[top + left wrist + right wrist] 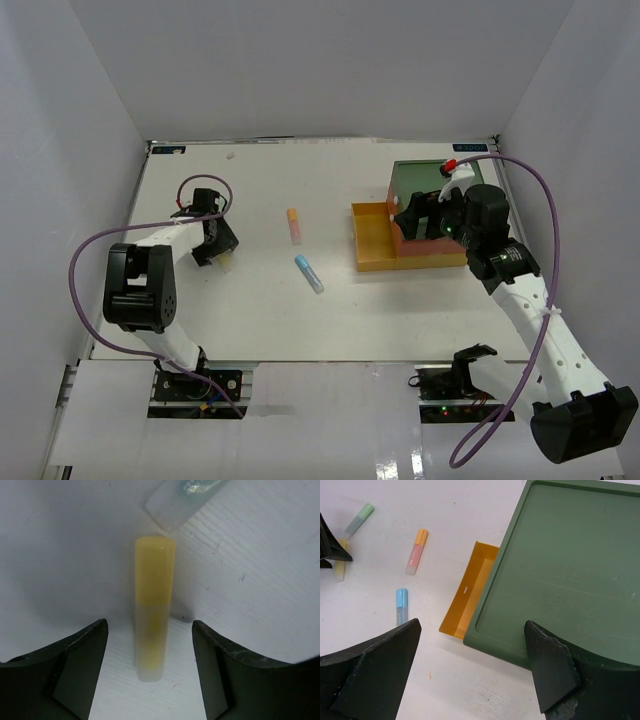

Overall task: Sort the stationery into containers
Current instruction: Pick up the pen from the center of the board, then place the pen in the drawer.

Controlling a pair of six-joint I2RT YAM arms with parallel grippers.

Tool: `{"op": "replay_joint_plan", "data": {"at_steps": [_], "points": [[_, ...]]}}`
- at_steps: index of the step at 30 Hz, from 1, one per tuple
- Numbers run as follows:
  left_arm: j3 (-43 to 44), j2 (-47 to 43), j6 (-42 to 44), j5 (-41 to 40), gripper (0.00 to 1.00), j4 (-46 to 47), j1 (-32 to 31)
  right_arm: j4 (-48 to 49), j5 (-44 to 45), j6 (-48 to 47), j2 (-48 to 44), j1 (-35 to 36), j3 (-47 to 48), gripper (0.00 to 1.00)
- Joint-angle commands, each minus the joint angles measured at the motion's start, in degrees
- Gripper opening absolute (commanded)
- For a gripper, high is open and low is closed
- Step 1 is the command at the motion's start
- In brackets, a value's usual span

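straddles a yellow marker (154, 595) by the surface's (400, 320) left edge, left hand (150, 630) released. hovers over the green box (570, 565) near the far right corner, right hand (472, 627) released.

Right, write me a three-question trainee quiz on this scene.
1. True or false: the left gripper is shut on the yellow marker.
2. The drawer that stands pulled out is: A) blue B) orange C) white.
3. Fill in: the loose marker nearest that drawer is ____.

Key:
1. False. Its jaws stand open on either side of the marker.
2. B.
3. Blue: the blue marker.
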Motion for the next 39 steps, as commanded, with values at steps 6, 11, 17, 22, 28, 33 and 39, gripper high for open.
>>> {"op": "replay_joint_plan", "data": {"at_steps": [6, 11, 17, 22, 28, 33, 39], "points": [[1.60, 2.21, 0.02, 6.03, 0.48, 1.70, 0.19, 1.13, 0.58, -0.43, -0.93, 0.10, -0.36, 0.90], [1.16, 1.24, 0.20, 13.75, 0.24, 2.58, -1.48, 1.31, 0.49, -0.43, -1.02, 0.19, -0.45, 0.90], [4.75, -2.10, -4.54, 22.20, 0.20, 6.10, -15.95, 1.48, 0.14, -0.35, -1.02, 0.10, -0.63, 0.90], [12.22, 1.58, -12.80, 27.03, 0.20, 10.65, -24.32, 1.40, -0.04, -0.26, -1.72, 0.10, -0.72, 0.90], [24.70, 9.14, -17.37, 28.97, 0.22, 14.27, -30.75, 1.39, 0.23, 0.00, -2.42, 0.10, -0.98, 0.90], [36.46, 18.98, -18.17, 29.51, 0.30, 14.19, -35.05, 1.31, 0.49, 0.00, -2.51, 0.10, -0.98, 0.90], [41.41, 23.92, -19.93, 27.76, 0.54, 11.99, -36.64, 1.13, 0.84, -0.08, -3.39, 0.10, -1.24, 0.90]]}}
